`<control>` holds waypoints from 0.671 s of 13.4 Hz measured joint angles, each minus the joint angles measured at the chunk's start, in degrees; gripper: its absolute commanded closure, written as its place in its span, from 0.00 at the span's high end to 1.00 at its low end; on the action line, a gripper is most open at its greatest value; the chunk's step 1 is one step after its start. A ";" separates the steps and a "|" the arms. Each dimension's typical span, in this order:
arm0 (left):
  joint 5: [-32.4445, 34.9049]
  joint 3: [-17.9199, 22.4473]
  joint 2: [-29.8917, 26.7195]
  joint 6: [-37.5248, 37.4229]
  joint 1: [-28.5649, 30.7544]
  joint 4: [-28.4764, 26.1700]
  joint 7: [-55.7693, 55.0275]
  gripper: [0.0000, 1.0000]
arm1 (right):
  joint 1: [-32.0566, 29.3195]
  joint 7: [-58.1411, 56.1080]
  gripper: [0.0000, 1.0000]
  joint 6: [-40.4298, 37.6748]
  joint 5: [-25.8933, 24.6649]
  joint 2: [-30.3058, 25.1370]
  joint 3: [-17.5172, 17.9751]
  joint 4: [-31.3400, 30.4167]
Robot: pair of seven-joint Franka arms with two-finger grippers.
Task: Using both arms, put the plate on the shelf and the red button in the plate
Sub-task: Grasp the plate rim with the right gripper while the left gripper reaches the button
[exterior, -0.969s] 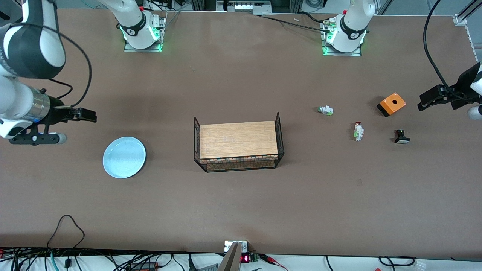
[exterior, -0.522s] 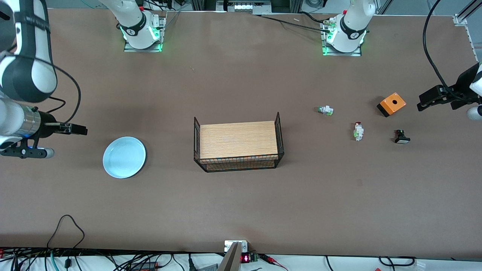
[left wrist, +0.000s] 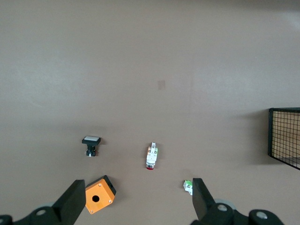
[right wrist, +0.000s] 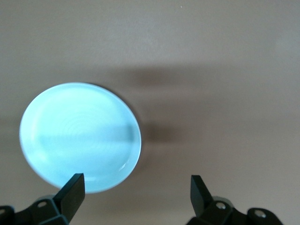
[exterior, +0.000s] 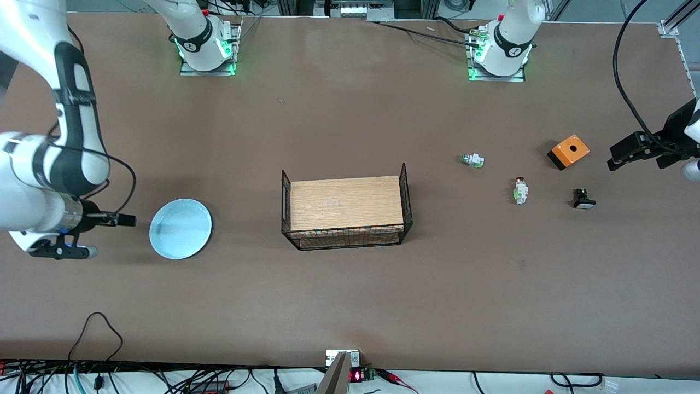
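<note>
Hovering open: right end effector point(exterior: 128, 220) beside plate point(exterior: 180, 228).

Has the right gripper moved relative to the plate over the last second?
Yes. The right gripper has come down toward the table; it was above the plate in the front view and now sits beside the plate's rim, fingers open.

right gripper point(exterior: 127, 220): came down nearer the table, now beside plate point(exterior: 180, 228) | left gripper point(exterior: 620, 155): shifted slightly
</note>
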 measured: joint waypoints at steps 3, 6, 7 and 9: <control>0.00 -0.01 -0.43 0.46 0.00 -1.37 0.00 1.00 | 0.16 -0.68 0.96 2.07 2.19 2.87 1.19 0.17; 0.00 -0.04 -0.84 0.46 -0.02 -1.55 0.00 1.00 | 0.09 -2.34 0.97 2.11 9.07 4.57 1.77 0.26; 0.00 -0.04 -0.86 0.47 -0.03 -1.55 0.00 1.00 | -0.24 -4.42 0.98 2.11 11.87 5.38 1.75 0.27; 0.00 -0.04 -0.85 0.47 -0.06 -1.55 0.00 1.00 | -1.57 -9.44 0.98 2.48 16.56 7.18 1.67 0.29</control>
